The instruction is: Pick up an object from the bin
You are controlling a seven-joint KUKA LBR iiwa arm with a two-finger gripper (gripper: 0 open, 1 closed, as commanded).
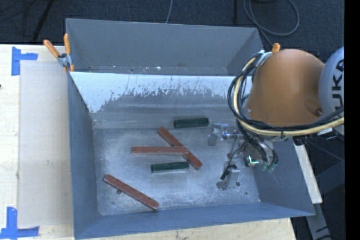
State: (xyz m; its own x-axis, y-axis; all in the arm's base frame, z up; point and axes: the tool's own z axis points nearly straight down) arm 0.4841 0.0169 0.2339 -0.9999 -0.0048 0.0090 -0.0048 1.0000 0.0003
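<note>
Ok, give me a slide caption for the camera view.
Gripper low at the grey bin's right side, apart from three brown sticks and two dark green bars.

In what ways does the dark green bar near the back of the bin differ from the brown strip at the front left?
Colour: the dark green bar is dark green, the brown strip is reddish brown. Shape: the strip looks longer and thinner than the bar. Pose: the bar lies nearly level across the view, while the strip slants down towards the right. Both lie flat on the bin floor, each apart from other things.
</note>
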